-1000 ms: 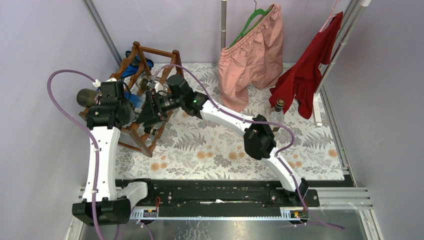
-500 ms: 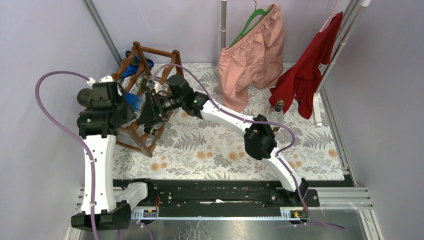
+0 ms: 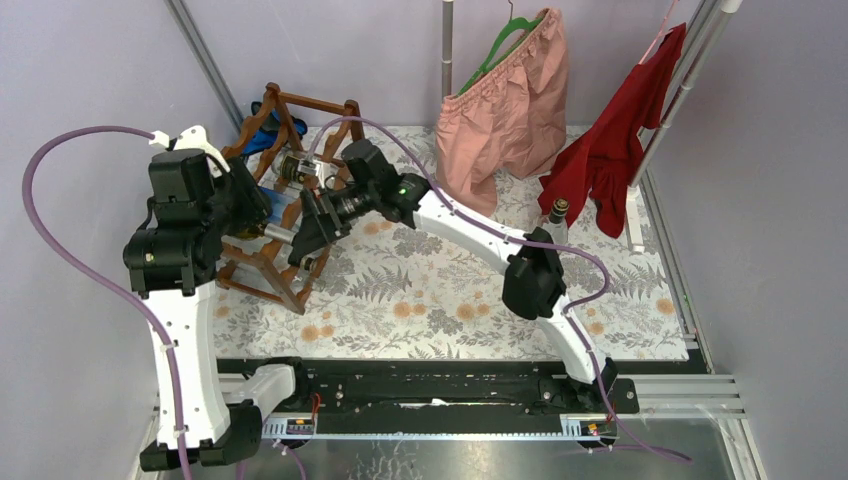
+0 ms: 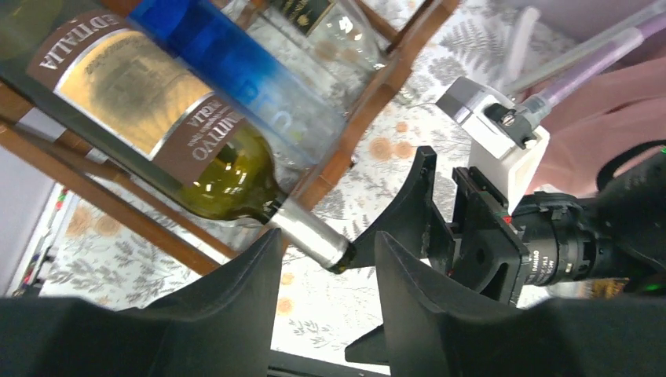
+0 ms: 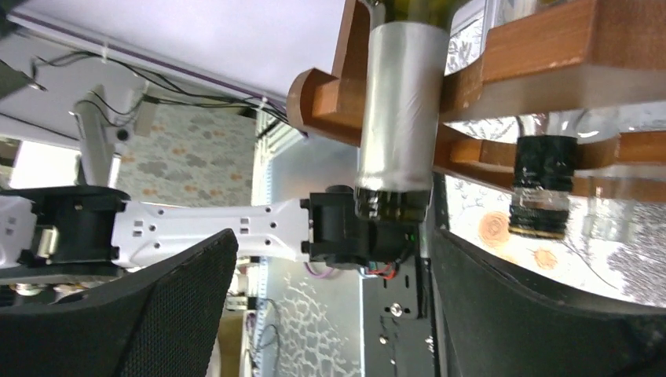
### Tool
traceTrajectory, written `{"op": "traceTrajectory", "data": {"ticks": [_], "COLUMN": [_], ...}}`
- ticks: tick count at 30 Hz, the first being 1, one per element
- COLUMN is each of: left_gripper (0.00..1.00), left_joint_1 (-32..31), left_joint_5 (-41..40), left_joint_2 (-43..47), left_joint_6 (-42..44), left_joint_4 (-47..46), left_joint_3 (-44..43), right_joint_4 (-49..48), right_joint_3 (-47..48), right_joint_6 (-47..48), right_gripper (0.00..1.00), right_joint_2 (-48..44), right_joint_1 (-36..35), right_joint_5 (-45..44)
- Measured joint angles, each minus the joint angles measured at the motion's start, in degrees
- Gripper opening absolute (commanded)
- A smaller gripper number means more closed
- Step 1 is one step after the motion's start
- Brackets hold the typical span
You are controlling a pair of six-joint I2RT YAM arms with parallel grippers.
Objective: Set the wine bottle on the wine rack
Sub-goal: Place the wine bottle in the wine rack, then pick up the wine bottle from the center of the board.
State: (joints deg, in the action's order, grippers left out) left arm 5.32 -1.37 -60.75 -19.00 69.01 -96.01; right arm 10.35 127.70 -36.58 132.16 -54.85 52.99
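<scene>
The reddish-brown wine rack (image 3: pixel 303 101) stands at the back left. A green wine bottle (image 4: pixel 188 149) with a brown label lies on the top tier, its silver-foiled neck (image 4: pixel 308 235) sticking out of the front rail. My left gripper (image 4: pixel 326 263) is open just above that neck, touching nothing. My right gripper (image 5: pixel 334 251) is open in front of the bottle's mouth (image 5: pixel 393 200), apart from it. In the top view the neck (image 3: pixel 281 236) lies between the left gripper (image 3: pixel 250 205) and the right gripper (image 3: pixel 305 232).
A blue bottle (image 4: pixel 228 59) and a clear bottle (image 4: pixel 334 27) lie on the rack too. A black-capped neck (image 5: pixel 540 188) pokes out beside the green one. Another bottle (image 3: pixel 553 226) stands at the right. Pink shorts (image 3: pixel 505 110) and a red shirt (image 3: pixel 615 150) hang behind.
My left arm has lifted. My right gripper has shifted slightly right. The bottle stays on the rack.
</scene>
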Motion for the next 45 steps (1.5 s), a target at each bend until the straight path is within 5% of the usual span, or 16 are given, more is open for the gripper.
{"op": "traceTrajectory", "data": {"ticks": [2, 7, 15, 26, 37, 45], "left_gripper": [0.63, 0.98, 0.99, 0.99, 0.99, 0.99], "left_joint_1": [0.00, 0.00, 0.00, -1.60, -30.56, -33.90], "left_joint_5": [2.21, 8.55, 18.71, 28.52, 20.59, 19.98], "left_joint_2": [0.87, 4.17, 8.94, 8.76, -0.13, -3.82], "left_joint_6": [0.33, -0.04, -7.32, -15.43, -8.61, -5.97], "left_joint_4": [-0.90, -6.78, -22.14, -43.12, -53.27, -60.41], "left_joint_3": [-0.24, 2.36, 12.66, 23.52, 21.16, 25.16], "right_joint_4": [4.37, 16.90, 23.08, 29.97, 36.92, 41.59], "right_joint_3": [0.28, 2.56, -7.72, -8.41, -17.53, -28.74], "right_joint_6": [5.33, 21.68, 45.31, 60.48, 66.93, 69.24], "right_gripper": [1.00, 1.00, 1.00, 1.00, 0.98, 0.89], "right_joint_2": [-1.20, -4.09, -18.99, -31.91, -45.64, -55.12], "right_joint_1": [0.35, 1.09, 7.28, 17.86, 27.87, 37.18], "right_joint_5": [0.20, -1.51, -3.23, -8.76, -27.43, -37.92]}}
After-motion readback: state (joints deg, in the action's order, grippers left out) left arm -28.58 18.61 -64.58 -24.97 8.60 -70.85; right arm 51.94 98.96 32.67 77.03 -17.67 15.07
